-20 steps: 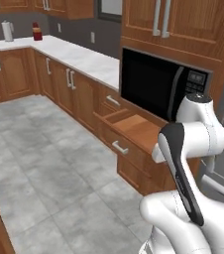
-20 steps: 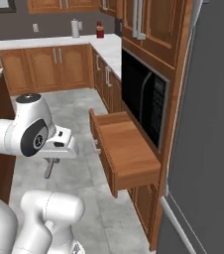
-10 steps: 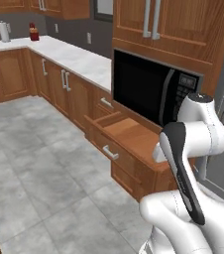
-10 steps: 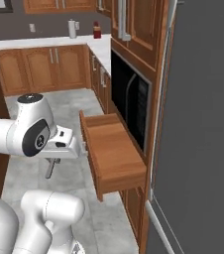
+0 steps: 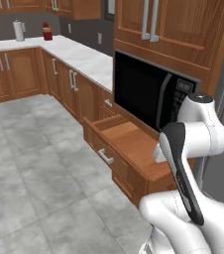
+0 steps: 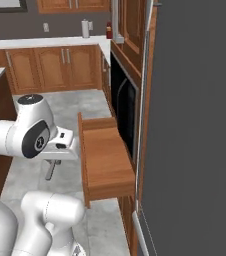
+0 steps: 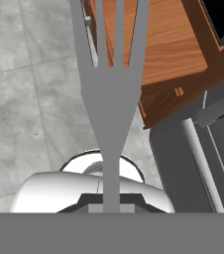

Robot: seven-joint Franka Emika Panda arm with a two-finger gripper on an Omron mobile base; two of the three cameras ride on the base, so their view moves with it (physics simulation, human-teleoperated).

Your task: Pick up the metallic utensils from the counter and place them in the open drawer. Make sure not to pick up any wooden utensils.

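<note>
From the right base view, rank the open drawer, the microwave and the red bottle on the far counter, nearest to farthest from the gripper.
1. Open drawer, just right of the gripper.
2. Microwave, beyond the drawer, in the cabinet wall.
3. Red bottle, at the far corner.

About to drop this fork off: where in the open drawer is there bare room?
The drawer floor looks bare from the front panel with the bar handle back to the microwave. The fork hangs beside it.

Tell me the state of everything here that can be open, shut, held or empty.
Drawer: pulled open, nothing seen inside.
Fork: held in the shut gripper, tines pointing away, over the floor by the drawer.
Microwave: door shut.
Upper cabinet: doors shut.
</note>
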